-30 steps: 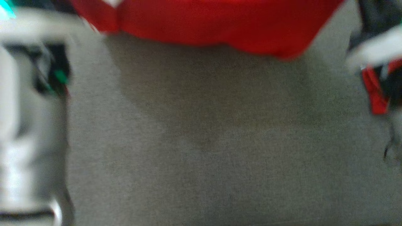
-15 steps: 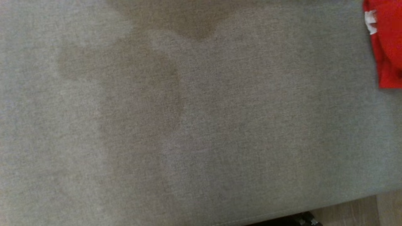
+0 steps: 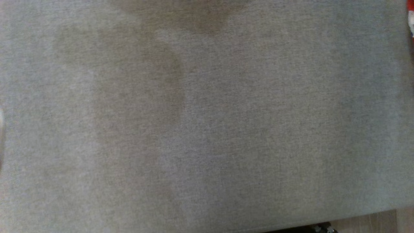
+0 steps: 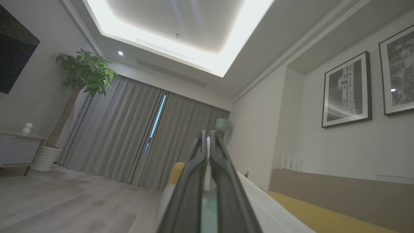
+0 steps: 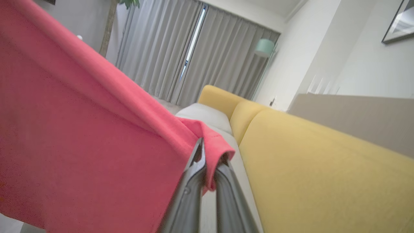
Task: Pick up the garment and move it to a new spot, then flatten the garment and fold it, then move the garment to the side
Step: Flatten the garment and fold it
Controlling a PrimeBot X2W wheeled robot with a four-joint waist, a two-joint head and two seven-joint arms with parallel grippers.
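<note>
Garment (image 5: pixel 81 136), red, is hanging in the air from both grippers. The right gripper's fingers are pinching a rolled edge of the cloth tight, and the rest is stretching away to that view's left as a slanting sheet. In the head view a thin red sliver (image 3: pixel 410 16) is peeking in over the right side of the grey seat (image 3: pixel 207 129), towards its back edge. The left gripper (image 4: pixel 208 136) is pointing up at the curtains (image 4: pixel 129 136), its fingers pinching a thin bit of white cloth between them.

By the look of it, the pick-up is done and the carry to a new spot is going on. Everything after that is waiting: laying the garment down, flattening it, folding it and moving it aside. Even with both grippers holding it, the cloth is likely going to land bunched, so it is probably going to need spreading.
</note>
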